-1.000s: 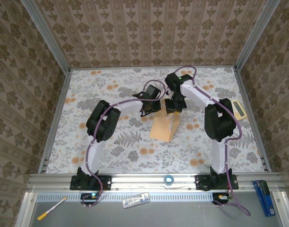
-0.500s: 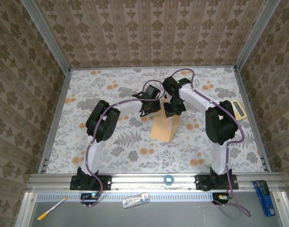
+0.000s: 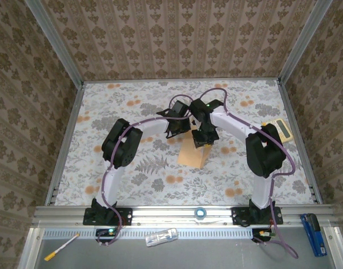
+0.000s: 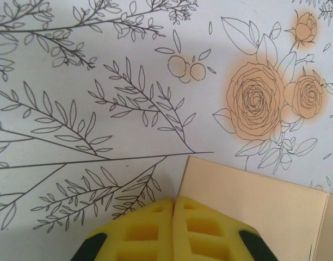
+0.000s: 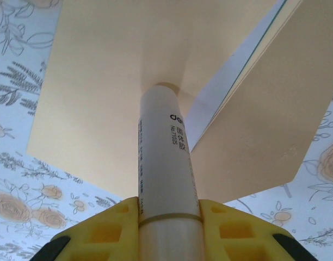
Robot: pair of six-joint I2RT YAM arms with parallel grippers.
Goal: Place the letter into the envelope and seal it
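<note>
The tan envelope (image 3: 194,154) lies mid-table with its flap open (image 5: 96,81). The letter (image 5: 218,81) shows as a white strip with a green edge, tucked between the flap and the envelope's body (image 5: 264,125). My right gripper (image 5: 167,204) is shut on a white glue stick (image 5: 164,152), whose tip touches the inside of the flap near the fold. My left gripper (image 4: 173,203) is shut with nothing between its yellow fingers. Its tips rest at the envelope's corner (image 4: 253,212). From above, both grippers (image 3: 180,126) (image 3: 202,138) meet at the envelope's far end.
A pale yellow calculator (image 3: 282,130) lies by the table's right edge. In front of the rail lie a pen (image 3: 61,246), a white packet (image 3: 161,236) and a blue stapler (image 3: 313,234), and on it a tape roll. Patterned walls close in three sides.
My right gripper has moved a little nearer with the glue stick. The left arm and the envelope have stayed put.
</note>
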